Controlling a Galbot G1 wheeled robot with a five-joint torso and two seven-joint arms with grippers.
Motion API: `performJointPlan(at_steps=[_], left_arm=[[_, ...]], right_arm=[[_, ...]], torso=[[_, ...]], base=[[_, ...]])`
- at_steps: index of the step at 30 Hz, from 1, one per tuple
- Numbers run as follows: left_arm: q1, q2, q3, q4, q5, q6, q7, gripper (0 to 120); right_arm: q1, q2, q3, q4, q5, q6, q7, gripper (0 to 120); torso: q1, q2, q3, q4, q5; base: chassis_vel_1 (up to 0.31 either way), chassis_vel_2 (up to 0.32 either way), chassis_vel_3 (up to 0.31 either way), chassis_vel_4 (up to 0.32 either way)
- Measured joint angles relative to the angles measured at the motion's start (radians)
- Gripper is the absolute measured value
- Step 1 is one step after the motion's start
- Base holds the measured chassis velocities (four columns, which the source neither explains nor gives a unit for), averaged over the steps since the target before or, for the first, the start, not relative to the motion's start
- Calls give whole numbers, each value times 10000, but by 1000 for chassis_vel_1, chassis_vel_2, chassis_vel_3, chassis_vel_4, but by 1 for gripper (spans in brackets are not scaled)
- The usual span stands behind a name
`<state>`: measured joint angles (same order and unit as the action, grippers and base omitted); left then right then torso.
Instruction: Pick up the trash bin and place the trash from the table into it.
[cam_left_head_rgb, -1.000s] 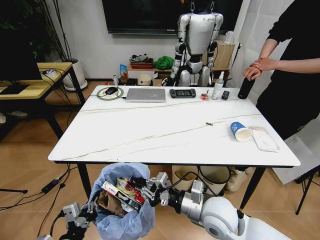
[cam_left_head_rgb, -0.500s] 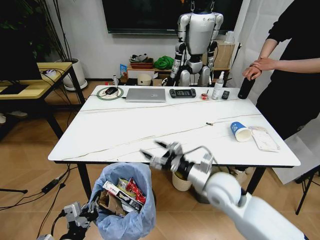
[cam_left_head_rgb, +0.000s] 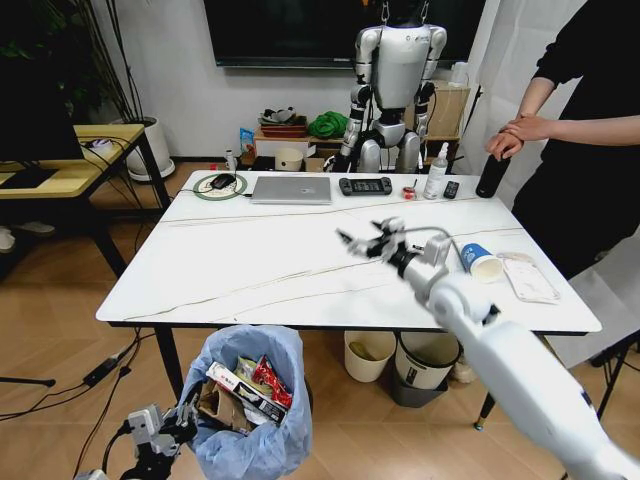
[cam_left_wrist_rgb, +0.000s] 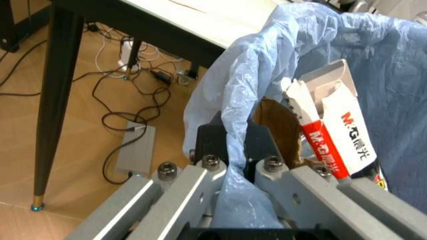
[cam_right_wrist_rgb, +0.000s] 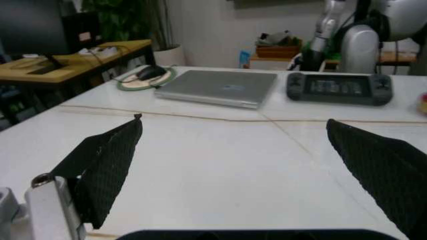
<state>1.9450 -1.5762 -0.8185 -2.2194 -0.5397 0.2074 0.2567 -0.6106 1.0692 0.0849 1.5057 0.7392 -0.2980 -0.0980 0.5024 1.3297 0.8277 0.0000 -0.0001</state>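
Right gripper (cam_left_head_rgb: 375, 240) in the head view hangs above the middle of the table (cam_left_head_rgb: 300, 260), jaws spread wide and holding nothing, with the blue paper cup (cam_left_head_rgb: 479, 262) lying on its side near the table's right edge, just beside a white wrapper (cam_left_head_rgb: 528, 277). Both pieces look light and easily crushed; the cup would best be taken across its body, the flat wrapper at a raised edge. Below the table's near edge sits the trash bin (cam_left_head_rgb: 248, 405), held off to the left by the left gripper (cam_left_head_rgb: 160, 432); its crinkled light-blue liner is thin, soft and likely slippery, so the hold needs to include the rim beneath the plastic. Inside it lie a brown cardboard box, a red wrapper and white packaging. Left wrist view: the left gripper (cam_left_wrist_rgb: 233, 150) is closed on the bin's rim (cam_left_wrist_rgb: 230, 107), one finger outside and one inside the bag, the liner bunched between them; a red-and-white carton (cam_left_wrist_rgb: 333, 140) leans against brown cardboard within. Right wrist view: two mesh-faced fingers (cam_right_wrist_rgb: 107, 165) stand well apart over the veined tabletop (cam_right_wrist_rgb: 220, 165), nothing between them, a laptop (cam_right_wrist_rgb: 217, 87) and a black handheld console (cam_right_wrist_rgb: 337, 87) at the far side.
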Motion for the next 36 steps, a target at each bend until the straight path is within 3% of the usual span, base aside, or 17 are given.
performJointPlan(at_steps=[4,15,23,36], left_arm=[[0,-11,-23,-29,-13,-4,7,0],[-10,-10,-45,-30,-41,-8,13,0],[-15,10,-52,-30,-56,-8,15,0],[-23,40,-62,-30,-89,-12,15,0]], right_arm=[[564,79,34,-1517,-361,70,-343,100],[1138,239,71,-4022,-1388,87,-645,100],[1312,382,211,-4954,-1621,168,-729,100],[1322,447,278,-5328,-1743,258,-789,100]], torso=[[0,0,-1,0,3],[0,0,-1,0,2],[-1,2,-2,0,1],[-3,2,-2,-1,1]], base=[[0,0,0,0],[0,0,0,0],[0,0,0,0],[0,0,0,0]])
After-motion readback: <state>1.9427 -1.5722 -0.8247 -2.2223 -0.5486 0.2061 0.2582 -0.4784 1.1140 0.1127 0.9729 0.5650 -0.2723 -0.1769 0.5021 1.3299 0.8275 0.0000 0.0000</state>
